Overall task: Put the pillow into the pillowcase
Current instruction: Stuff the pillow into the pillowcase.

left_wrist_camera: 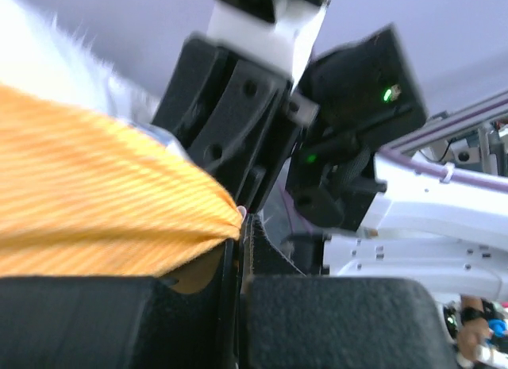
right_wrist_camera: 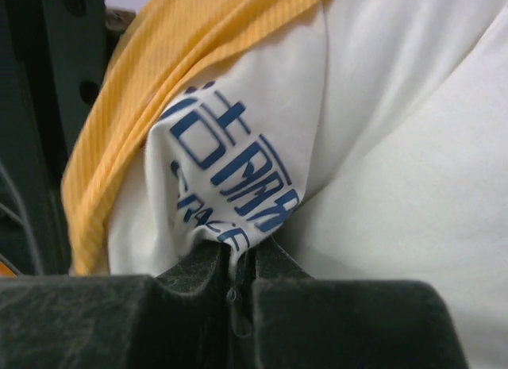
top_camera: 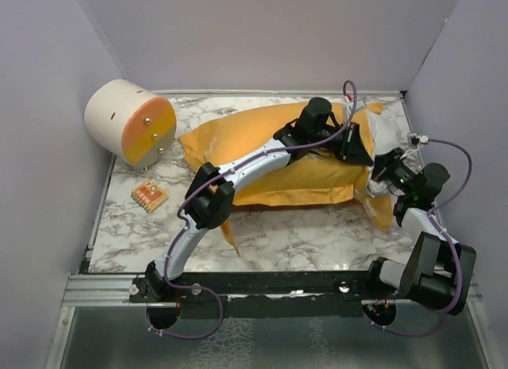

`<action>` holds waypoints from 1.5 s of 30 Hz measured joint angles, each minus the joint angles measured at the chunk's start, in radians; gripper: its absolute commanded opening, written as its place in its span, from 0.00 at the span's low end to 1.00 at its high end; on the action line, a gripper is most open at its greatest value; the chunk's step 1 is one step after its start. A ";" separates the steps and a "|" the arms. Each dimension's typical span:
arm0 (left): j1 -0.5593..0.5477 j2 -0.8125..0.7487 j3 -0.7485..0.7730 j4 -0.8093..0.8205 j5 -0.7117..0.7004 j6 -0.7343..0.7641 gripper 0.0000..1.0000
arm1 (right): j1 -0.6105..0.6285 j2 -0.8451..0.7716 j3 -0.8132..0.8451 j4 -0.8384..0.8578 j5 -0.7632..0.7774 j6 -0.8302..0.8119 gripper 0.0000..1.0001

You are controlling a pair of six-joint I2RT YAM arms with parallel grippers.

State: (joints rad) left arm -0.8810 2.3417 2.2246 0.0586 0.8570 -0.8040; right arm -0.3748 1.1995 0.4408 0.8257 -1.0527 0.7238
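Pillow (right_wrist_camera: 397,147): printed corner pinched in the closed jaws of the right gripper (right_wrist_camera: 238,262), likely for feeding inward. Left gripper (left_wrist_camera: 240,230) is clamped tight on the pillowcase (left_wrist_camera: 95,194) hem, probably bracing the mouth.

Blue printed lettering (right_wrist_camera: 228,177) on a creased white fold of the pillow (right_wrist_camera: 397,155), tilted, too crumpled to read

Lab test cell — walled marble tabletop (top_camera: 302,238)

Soft, even light fell on the desk (top_camera: 302,236) with faint shadows, while the close-up pillowcase (left_wrist_camera: 95,202) looked blurred.
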 measured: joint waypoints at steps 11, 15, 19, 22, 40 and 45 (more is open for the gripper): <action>0.010 -0.483 -0.885 0.211 -0.190 0.069 0.49 | 0.252 0.139 0.124 -0.404 -0.153 -0.298 0.16; 0.010 -0.643 -1.045 0.196 -0.331 0.110 0.67 | 0.290 0.193 0.314 -0.765 -0.188 -0.627 0.43; 0.010 -0.817 -1.171 0.158 -0.440 0.137 0.71 | 0.288 0.198 0.532 -1.176 -0.163 -1.017 0.53; 0.021 -0.930 -1.218 0.102 -0.493 0.155 0.68 | 0.240 0.201 0.665 -1.429 -0.155 -1.269 0.53; -0.037 -1.036 -1.054 -0.230 -0.965 0.252 0.71 | 0.173 0.126 0.881 -1.857 -0.178 -1.771 0.92; 0.037 -1.155 -1.054 -0.415 -1.091 0.325 0.87 | 0.196 0.174 0.864 -1.688 -0.164 -1.733 0.88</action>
State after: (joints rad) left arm -0.8444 1.1870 1.1709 -0.3565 -0.2337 -0.4786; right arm -0.1787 1.3739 1.3052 -0.8627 -1.2163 -1.0092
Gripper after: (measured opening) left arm 0.803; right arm 0.929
